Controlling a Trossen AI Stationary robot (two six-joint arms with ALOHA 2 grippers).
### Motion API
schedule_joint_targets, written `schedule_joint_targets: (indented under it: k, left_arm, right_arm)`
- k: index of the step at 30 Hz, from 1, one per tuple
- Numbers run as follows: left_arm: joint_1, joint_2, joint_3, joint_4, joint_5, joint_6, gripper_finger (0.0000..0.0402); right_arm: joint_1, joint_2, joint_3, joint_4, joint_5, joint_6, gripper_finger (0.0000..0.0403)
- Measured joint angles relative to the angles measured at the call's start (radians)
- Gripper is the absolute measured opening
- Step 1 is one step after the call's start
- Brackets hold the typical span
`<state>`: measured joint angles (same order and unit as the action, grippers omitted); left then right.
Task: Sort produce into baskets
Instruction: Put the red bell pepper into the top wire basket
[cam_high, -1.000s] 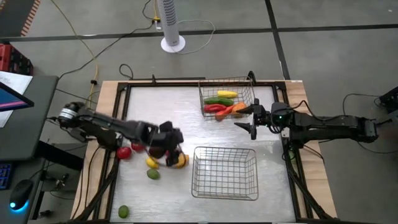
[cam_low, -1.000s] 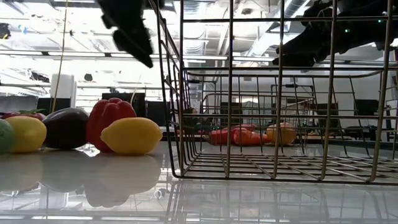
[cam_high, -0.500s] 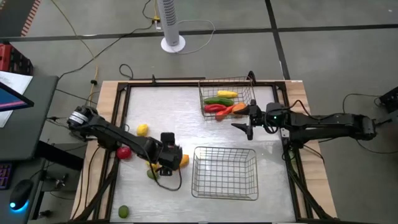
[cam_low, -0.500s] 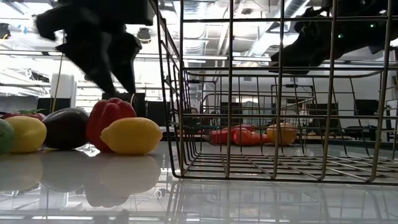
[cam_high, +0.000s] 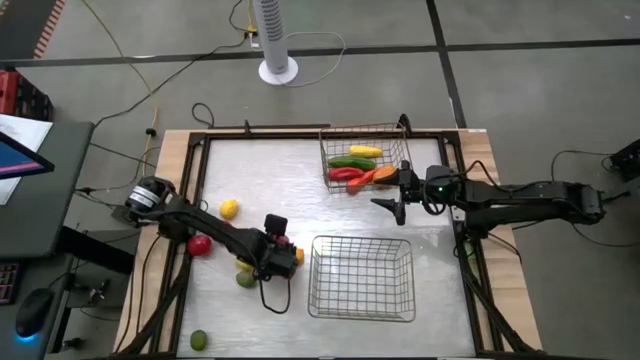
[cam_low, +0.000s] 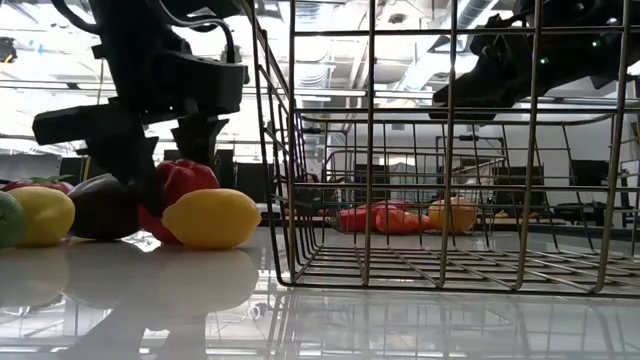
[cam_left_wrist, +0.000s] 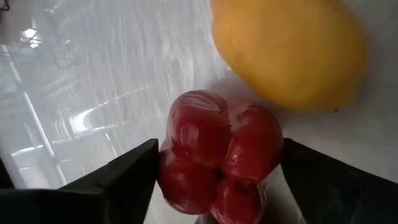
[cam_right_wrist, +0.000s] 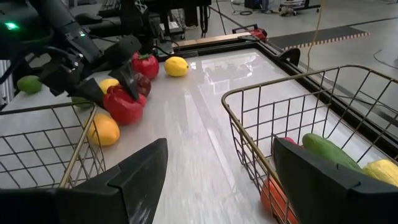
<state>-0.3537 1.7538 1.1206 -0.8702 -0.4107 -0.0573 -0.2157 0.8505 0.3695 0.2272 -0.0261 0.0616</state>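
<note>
left claw down on the red pepper beside the near basket

the worktop (cam_high: 280, 170) is a pale shiny sheet in a dark frame. the near basket (cam_high: 362, 277) sits toward 5 o'clock of its middle, with no produce showing in it. the far basket (cam_high: 364, 160) sits toward 1 o'clock and holds a yellow piece, a green one, red ones and an orange one.

the left arm reaches in from 9 o'clock, and its left claw (cam_high: 279, 254) is low on the worktop just beside the near basket's 9 o'clock side. its fingers are spread, one on each side of the red pepper (cam_left_wrist: 217, 155); whether they press it i cannot tell. a yellow lemon (cam_left_wrist: 289, 50) lies right beside the pepper, and a dark maroon piece (cam_low: 100, 207) sits behind them in the low view.

the right arm comes from 3 o'clock, its right claw (cam_high: 392, 196) hanging spread above the worktop just by the far basket's 5 o'clock corner, holding nothing.

scattered at 8 to 9 o'clock: a red tomato (cam_high: 199, 244), a small yellow fruit (cam_high: 229, 209), a green piece (cam_high: 245, 280), and a green lime (cam_high: 198, 340) near the 7 o'clock corner.
</note>
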Motion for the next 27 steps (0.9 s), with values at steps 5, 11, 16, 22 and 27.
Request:
schedule_joint_targets:
  k: [5,11,16,22,27]
  left_arm:
    - [0.021,-0.006,0.000,-0.025,0.006,-0.014,0.0248]
    - [0.088,-0.006,0.033,-0.115,-0.138,0.017,0.0245]
    - [0.227,-0.006,0.062,-0.072,-0.185,0.074,0.0247]
    - [0.359,-0.006,0.163,0.009,-0.302,0.252,0.0247]
    - [0.454,-0.008,0.266,0.169,-0.427,0.413,0.0247]
  right_arm:
    - [0.000,0.000,0.000,-0.001,0.000,-0.002,0.0315]
    - [0.000,-0.001,0.000,-0.003,0.000,-0.009,0.0315]
    - [-0.010,-0.048,0.000,-0.060,0.002,-0.017,0.0315]
    - [-0.021,-0.160,0.000,-0.150,0.024,-0.012,0.0315]
    - [-0.023,-0.227,0.000,-0.193,0.030,-0.013,0.0315]
